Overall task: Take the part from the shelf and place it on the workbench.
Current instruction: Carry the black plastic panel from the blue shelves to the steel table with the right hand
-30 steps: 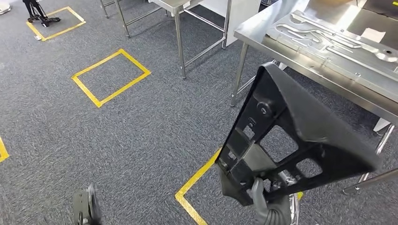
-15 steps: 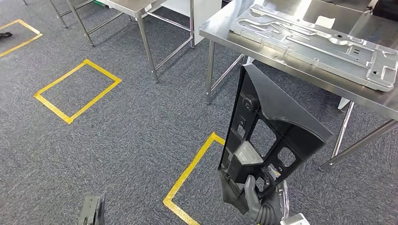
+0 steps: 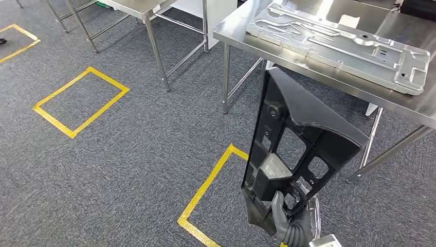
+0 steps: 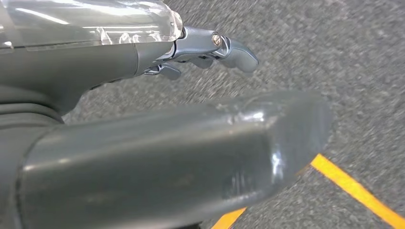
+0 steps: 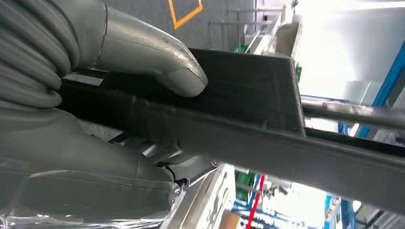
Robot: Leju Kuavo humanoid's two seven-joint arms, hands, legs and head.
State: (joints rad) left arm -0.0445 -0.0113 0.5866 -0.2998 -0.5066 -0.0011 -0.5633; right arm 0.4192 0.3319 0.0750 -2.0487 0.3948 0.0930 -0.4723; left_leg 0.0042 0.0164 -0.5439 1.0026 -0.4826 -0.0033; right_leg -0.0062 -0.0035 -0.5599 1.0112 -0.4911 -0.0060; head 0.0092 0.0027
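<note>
Right hand (image 3: 290,226) gripped the black part (image 3: 298,149) by its lower end, and I held it upright off the floor, just before the workbench (image 3: 288,54), to clear the edge. Left hand (image 4: 210,47) hung loose, fingers apart, holding nothing.

Setting: you are in a factory workshop. Grey carpet floor (image 3: 128,154) marked with yellow tape squares (image 3: 79,102); stainless steel tabletop (image 3: 427,110) carrying a stamped metal panel (image 3: 339,43); second steel table (image 3: 139,7) behind.
</note>
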